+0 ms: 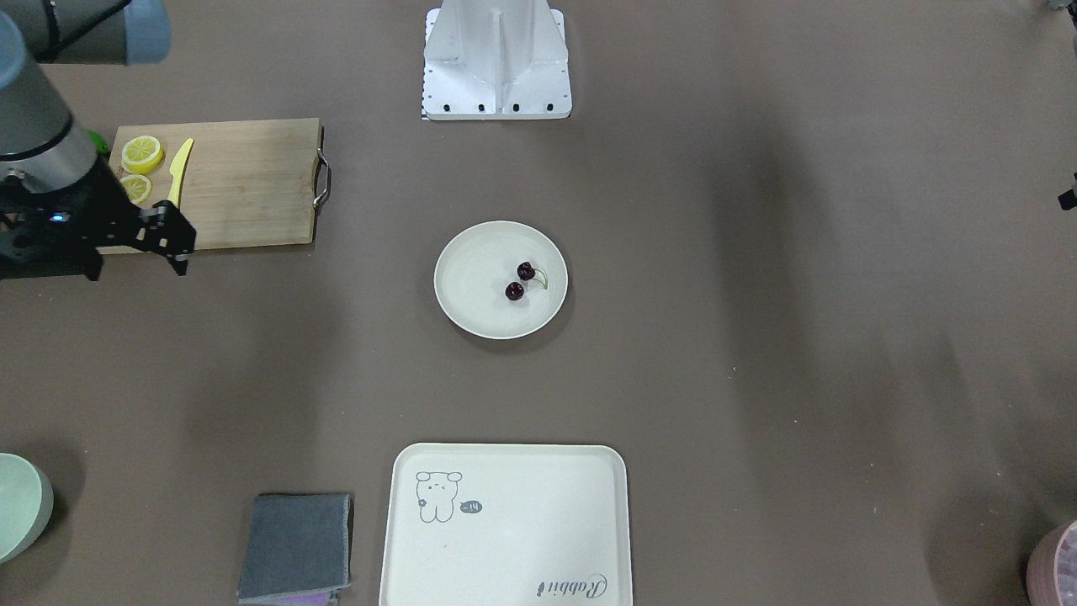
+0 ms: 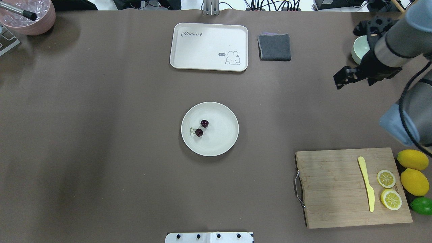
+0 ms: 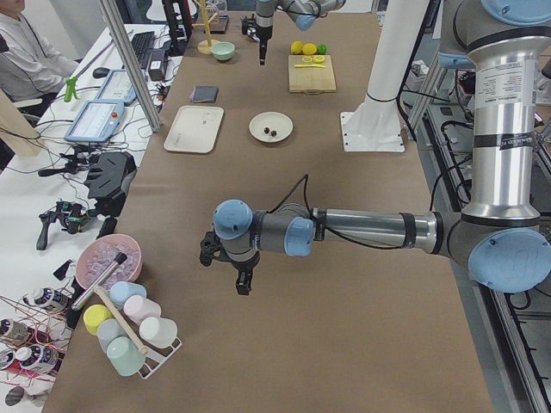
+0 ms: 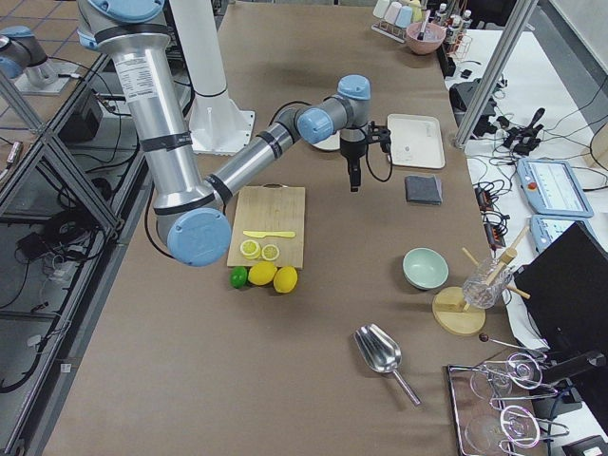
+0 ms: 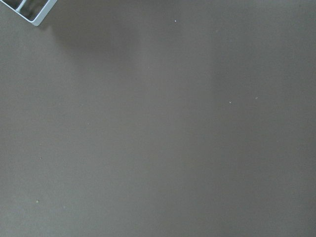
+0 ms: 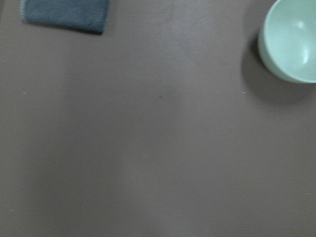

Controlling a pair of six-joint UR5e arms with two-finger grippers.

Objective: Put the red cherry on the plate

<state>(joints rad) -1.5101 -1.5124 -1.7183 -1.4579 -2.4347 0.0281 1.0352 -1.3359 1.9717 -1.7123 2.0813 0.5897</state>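
The red cherry (image 1: 519,282), a pair of dark glossy fruits on thin green stems, lies inside the round cream plate (image 1: 471,252) at mid-table; the overhead view shows the cherry (image 2: 201,128) left of centre in the plate (image 2: 221,141). My right gripper (image 2: 337,82) hangs well off to the plate's side, near the mint bowl, and is wide open and empty; the front view has the right gripper (image 1: 179,255) by the cutting board's corner. My left gripper (image 3: 243,288) shows only in the exterior left view, well above bare table, and is empty, though I cannot tell how far open it is.
A wooden cutting board (image 2: 334,189) carries a yellow knife (image 2: 366,184) and two lemon slices (image 2: 386,179), with whole lemons (image 2: 413,160) and a lime beside it. A cream tray (image 2: 202,44), grey cloth (image 2: 275,47), mint bowl (image 2: 357,49) and pink bowl (image 2: 30,17) line the far side.
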